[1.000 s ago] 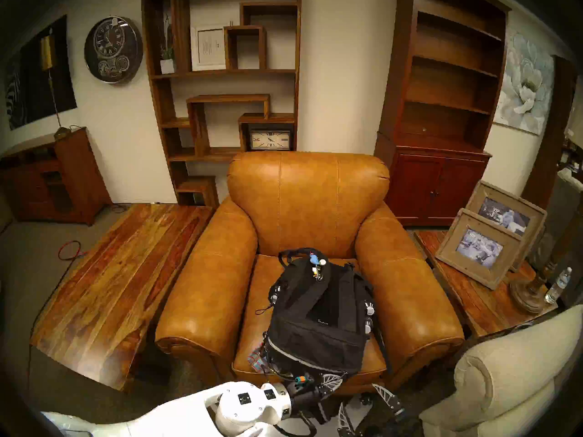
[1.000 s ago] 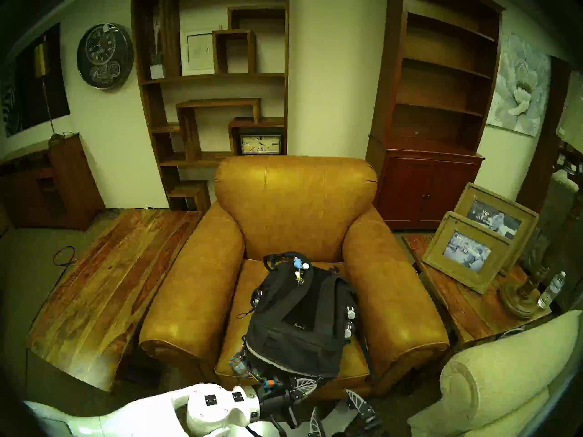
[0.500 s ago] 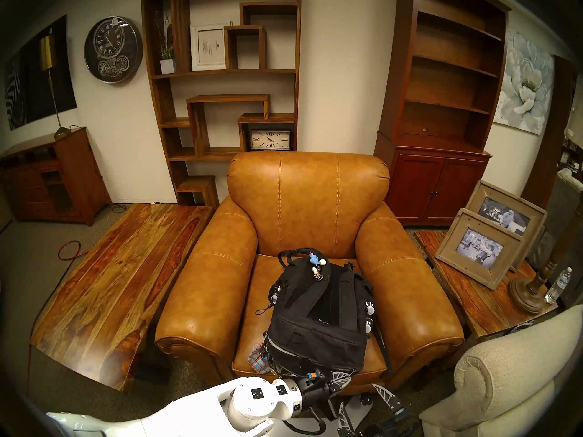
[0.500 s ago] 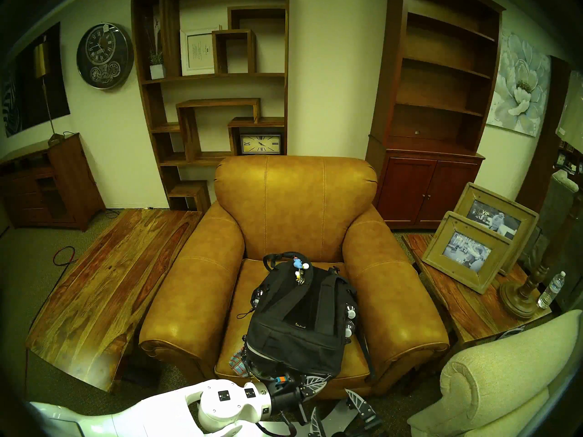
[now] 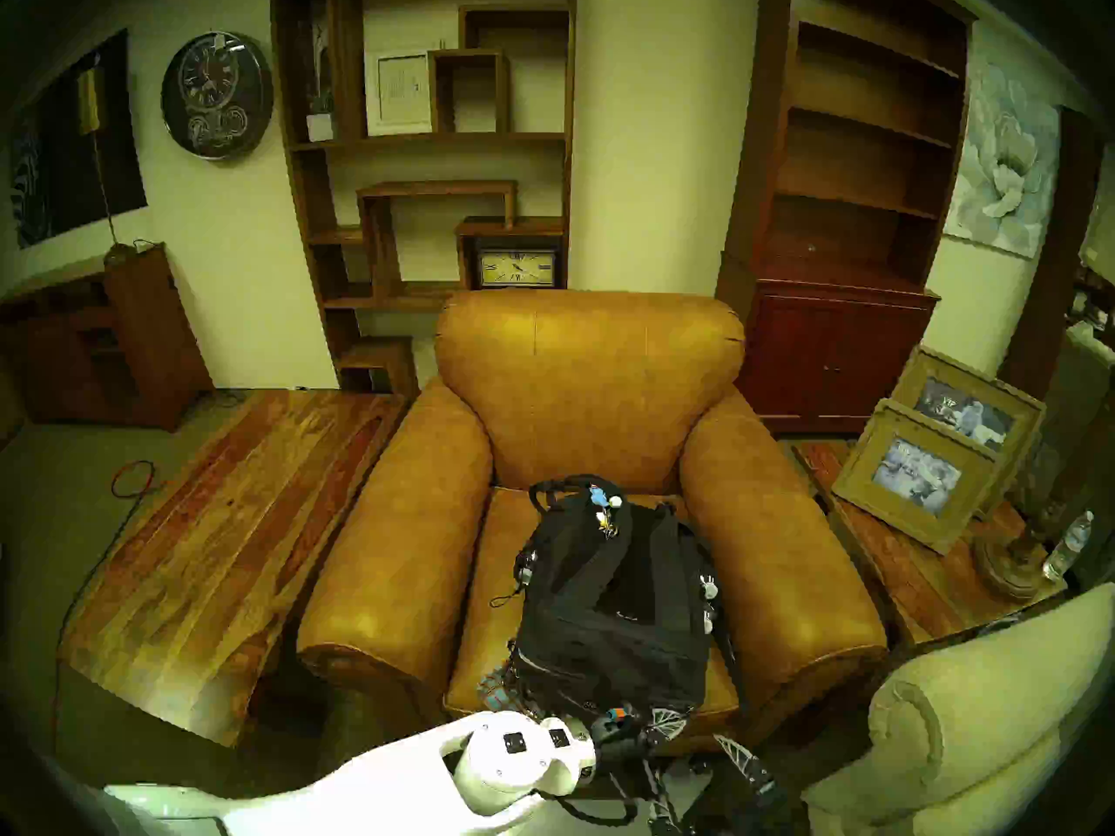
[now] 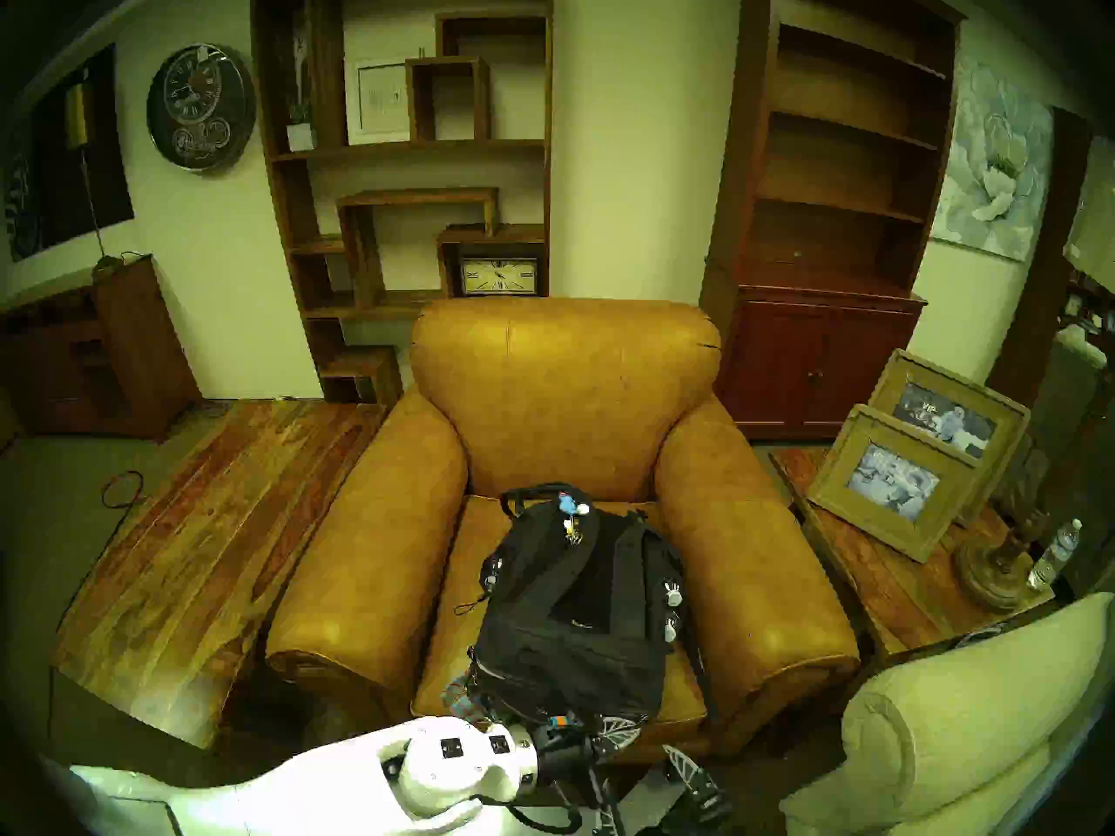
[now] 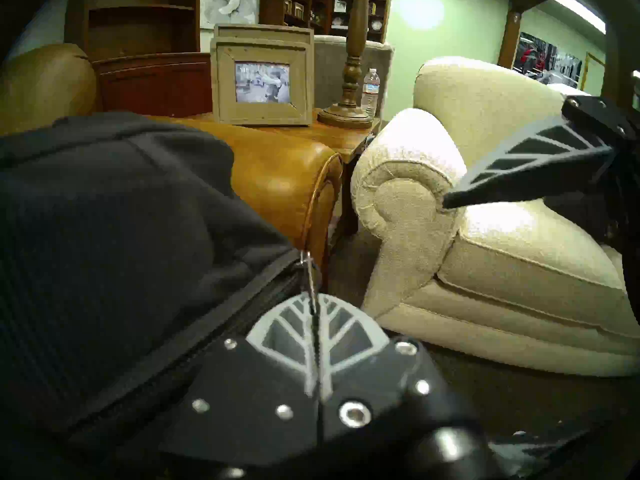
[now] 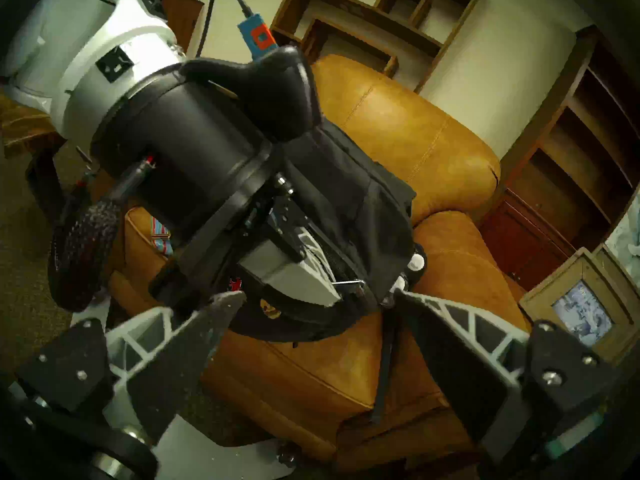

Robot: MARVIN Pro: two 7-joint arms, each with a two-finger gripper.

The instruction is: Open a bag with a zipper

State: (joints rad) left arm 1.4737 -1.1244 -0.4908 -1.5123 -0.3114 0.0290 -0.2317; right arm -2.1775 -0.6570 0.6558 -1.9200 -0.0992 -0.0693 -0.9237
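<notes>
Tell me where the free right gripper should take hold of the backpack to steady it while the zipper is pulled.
Probably the backpack's near right corner, approached from the robot's right. The left gripper is already shut on the zipper pull at the front edge, so gripping fabric beyond it would brace the pull. The right gripper waits open nearby.

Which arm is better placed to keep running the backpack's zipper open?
Left. The left gripper is shut on the zipper pull at the backpack's near edge. The right gripper stands open short of the bag, holding nothing.
</notes>
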